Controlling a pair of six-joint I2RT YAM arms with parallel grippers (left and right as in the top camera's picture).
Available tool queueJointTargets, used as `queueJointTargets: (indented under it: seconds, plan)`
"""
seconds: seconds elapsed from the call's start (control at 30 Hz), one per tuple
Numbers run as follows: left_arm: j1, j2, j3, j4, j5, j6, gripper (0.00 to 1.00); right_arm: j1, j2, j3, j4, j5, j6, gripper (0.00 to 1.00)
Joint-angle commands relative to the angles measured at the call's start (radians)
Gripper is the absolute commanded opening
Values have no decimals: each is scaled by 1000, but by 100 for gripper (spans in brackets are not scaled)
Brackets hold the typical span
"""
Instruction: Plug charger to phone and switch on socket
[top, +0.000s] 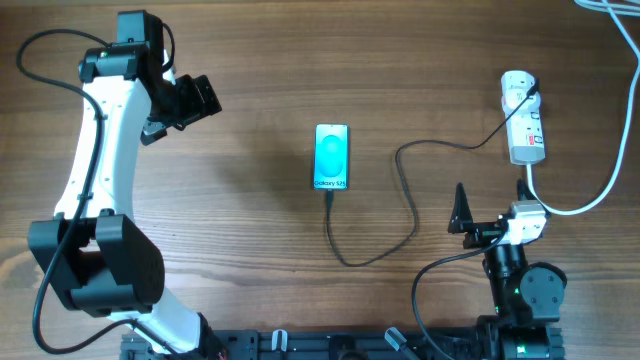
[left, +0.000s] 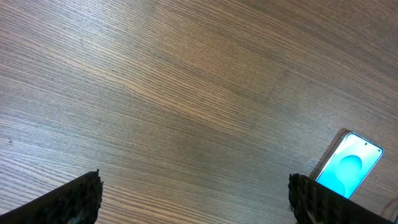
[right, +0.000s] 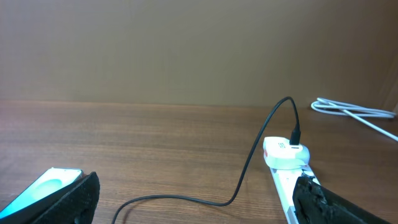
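Observation:
The phone (top: 331, 157) lies flat mid-table with its cyan screen up. It also shows in the left wrist view (left: 348, 173) and the right wrist view (right: 45, 185). The thin black charger cable (top: 405, 185) runs from the phone's near edge, where its connector touches the phone, in a loop to the white socket (top: 523, 120) at the right. Its plug sits in the socket's far end (right: 285, 154). My left gripper (top: 185, 105) is open and empty, far left of the phone. My right gripper (top: 492, 215) is open and empty, just in front of the socket.
The socket's thick white cord (top: 600, 190) curves off the right edge and the far right corner (right: 354, 112). The black cable loop (right: 245, 177) lies on the wood between the phone and my right gripper.

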Motion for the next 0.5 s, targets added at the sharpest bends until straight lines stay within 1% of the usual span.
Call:
queueJointTargets:
  seconds: [0.0,0.1,0.17,0.23,0.3,0.37,0.4,0.47]
  plan:
    - [2,-16,1,2,-6,-9,100,-5,-2,-2,3,10,-18,100]
    - [2,-97,1,6,-7,6,100,-5,-2,-2,3,10,-18,100]
    - [2,-167,1,-18,-17,58,100,-5,-2,-2,3,10,-18,100]
    - [2,-238,-23,-8,-18,59,100,-5,-2,-2,3,10,-18,100]
    - [2,-321,-106,25,-17,59,100,-5,-2,-2,3,10,-18,100]
    - [2,-436,-265,75,-17,59,100,-5,-2,-2,3,10,-18,100]
    - [2,-468,-309,74,-18,59,100,-5,-2,-2,3,10,-18,100]
    - [2,-600,-448,71,-17,59,100,-5,-2,-2,3,10,-18,100]
